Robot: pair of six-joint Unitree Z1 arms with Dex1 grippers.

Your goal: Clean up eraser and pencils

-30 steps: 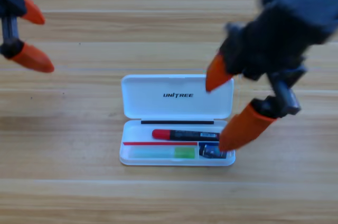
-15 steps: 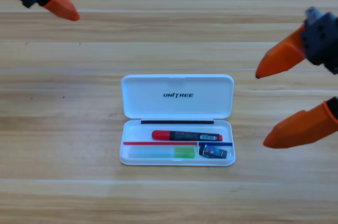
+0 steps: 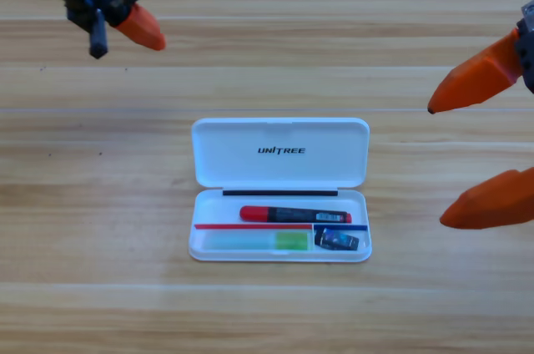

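Red pencil, green pencil and eraser all sit in the open case mid-tabletop. Right gripper wide open, empty, at right edge; left gripper far-left corner, jaws unreadable. Next: swing lid shut squarely

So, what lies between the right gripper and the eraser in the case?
In the high view, only bare wooden table and the white case's right wall lie between the right gripper and the eraser.
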